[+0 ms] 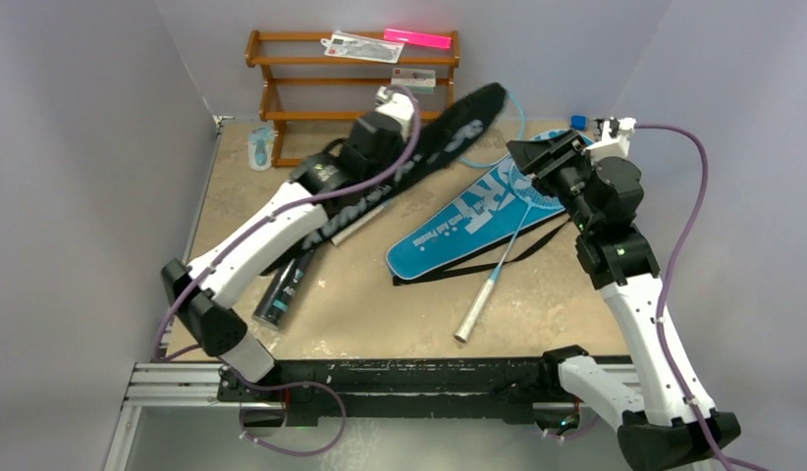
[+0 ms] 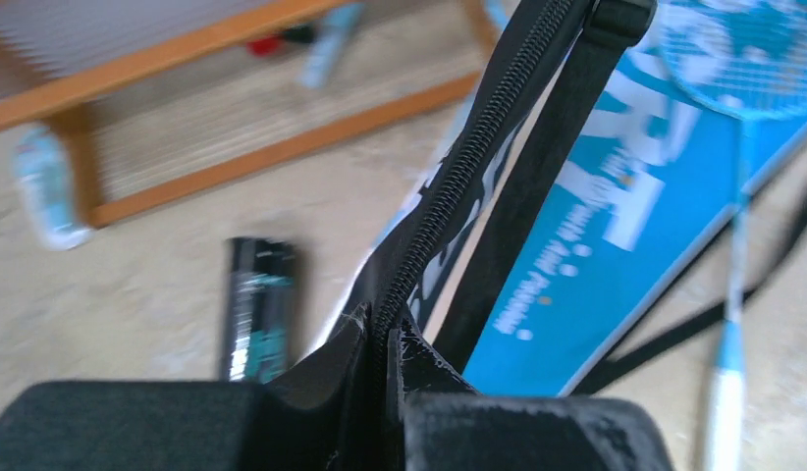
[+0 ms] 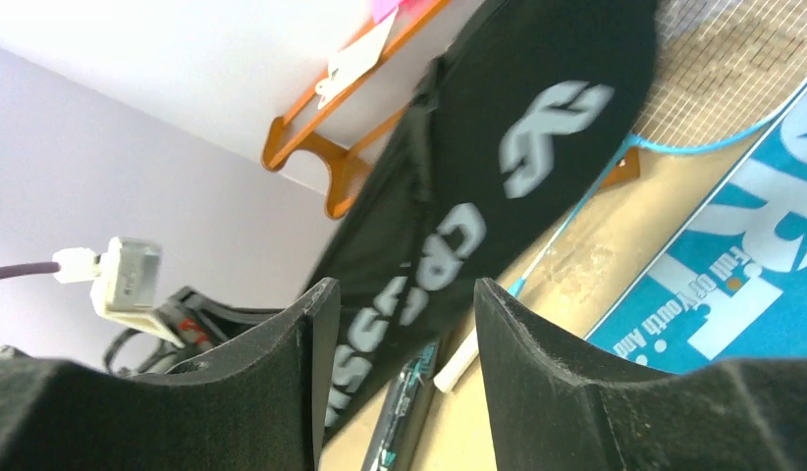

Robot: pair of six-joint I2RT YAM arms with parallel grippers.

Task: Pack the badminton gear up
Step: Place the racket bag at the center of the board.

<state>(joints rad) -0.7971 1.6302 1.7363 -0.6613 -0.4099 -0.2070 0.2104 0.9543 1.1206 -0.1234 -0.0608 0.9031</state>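
Nearest item: left claw (image 2: pixel 388 341), closed tight on the zipper edge of the black cover (image 2: pixel 478 167), holding that edge up off the counter (image 1: pixel 380 314). We judged the grip was meant to carry the cover over to the left side.

Right claw (image 3: pixel 404 294): fingers parted, nothing between them, poised over the far right of the counter and facing the black cover. We took it as free for the next pick.

Black cover: long, racket-shaped, white "CROSSWAY" lettering. It lay slantwise from the left arm toward the wooden rack (image 1: pixel 321 81), its near part hidden under that arm.

Blue cover (image 1: pixel 458 235): flat on the middle of the counter, white lettering, black strap trailing beside it.

Pale-blue racket (image 1: pixel 474 314): head rested on the blue cover, grip pointed toward the near edge, not yet packed.

Second racket (image 3: pixel 733 59): strung head showed past the black cover's far end. Whether it sat inside or beneath, we could not tell.

Tube (image 1: pixel 280 294): black, on the counter beside the left arm.
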